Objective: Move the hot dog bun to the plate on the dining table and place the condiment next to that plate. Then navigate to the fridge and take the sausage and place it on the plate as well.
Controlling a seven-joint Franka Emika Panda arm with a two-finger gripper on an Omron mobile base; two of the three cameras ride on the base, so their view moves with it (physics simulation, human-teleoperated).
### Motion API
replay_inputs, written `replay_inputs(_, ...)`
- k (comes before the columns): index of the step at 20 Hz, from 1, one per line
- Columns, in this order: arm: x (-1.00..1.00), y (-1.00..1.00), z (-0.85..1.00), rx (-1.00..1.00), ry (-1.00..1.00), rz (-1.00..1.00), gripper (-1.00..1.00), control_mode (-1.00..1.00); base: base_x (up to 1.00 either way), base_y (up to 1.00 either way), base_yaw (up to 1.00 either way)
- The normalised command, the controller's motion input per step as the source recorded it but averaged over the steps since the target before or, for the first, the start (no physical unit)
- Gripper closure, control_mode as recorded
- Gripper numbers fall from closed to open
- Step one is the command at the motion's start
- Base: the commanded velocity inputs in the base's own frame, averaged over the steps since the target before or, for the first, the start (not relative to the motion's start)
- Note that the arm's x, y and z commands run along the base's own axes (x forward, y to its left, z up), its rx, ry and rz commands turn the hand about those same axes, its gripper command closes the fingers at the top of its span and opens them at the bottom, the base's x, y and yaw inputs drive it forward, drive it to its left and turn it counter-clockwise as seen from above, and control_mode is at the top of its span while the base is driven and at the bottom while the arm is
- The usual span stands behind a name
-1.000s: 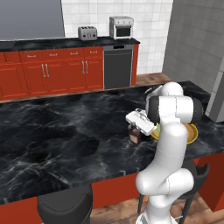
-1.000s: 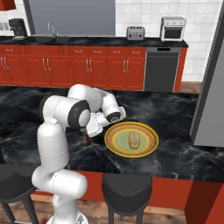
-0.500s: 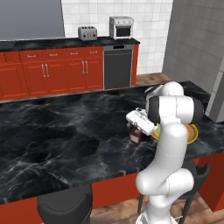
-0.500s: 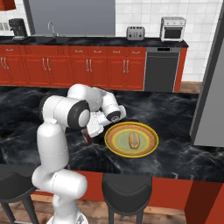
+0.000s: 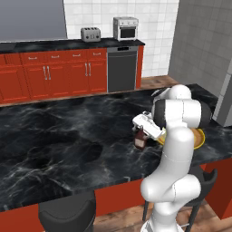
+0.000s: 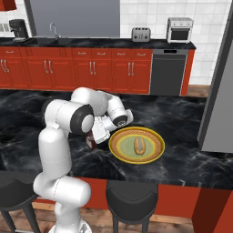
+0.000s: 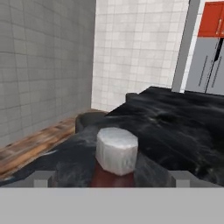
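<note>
The condiment (image 5: 139, 138) stands upright on the dining table (image 5: 68, 136), just left of the plate (image 6: 136, 146). The hot dog bun (image 6: 139, 145) lies in the plate's olive centre. My gripper (image 5: 145, 125) hangs low over the bottle. In the hand view its fingertips (image 7: 42, 178) are spread wide on either side of the condiment's pale cap (image 7: 116, 151), clear of it. In the right base view my arm covers most of the condiment (image 6: 91, 142). In the left base view only the plate's (image 5: 198, 137) edge shows past the arm. The sausage is out of view.
Dark stools (image 6: 132, 198) (image 5: 68, 210) stand at the table's near edge. A tall grey pillar (image 6: 220, 91) rises at the right. Red wall cabinets with a toaster (image 5: 90, 34), a small oven (image 5: 125, 27) and a black dishwasher (image 5: 121, 70) line the back.
The gripper's jaws have opened and let go of the condiment, which now stands on the table beside the plate. The arm has hardly moved.
</note>
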Motion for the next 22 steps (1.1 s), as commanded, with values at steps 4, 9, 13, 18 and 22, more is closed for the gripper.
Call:
replay_inputs(4,-0.04,0.0,0.2,0.0,0.0,0.0,-1.0,-1.0,0.0,0.0,0.0)
replay_inputs(9,-0.09,0.0,0.42,0.0,0.0,0.0,-1.0,-1.0,0.0,0.0,0.0)
replay_inputs(13,-0.19,0.0,0.53,0.0,-0.04,0.0,-1.0,-1.0,0.0,0.0,0.0)
replay_inputs(18,-0.37,0.01,0.67,0.0,-0.13,0.0,-1.0,-1.0,0.0,0.0,0.0)
replay_inputs(22,-0.47,0.1,0.77,0.0,-0.1,0.0,-1.0,-1.0,0.0,0.0,0.0)
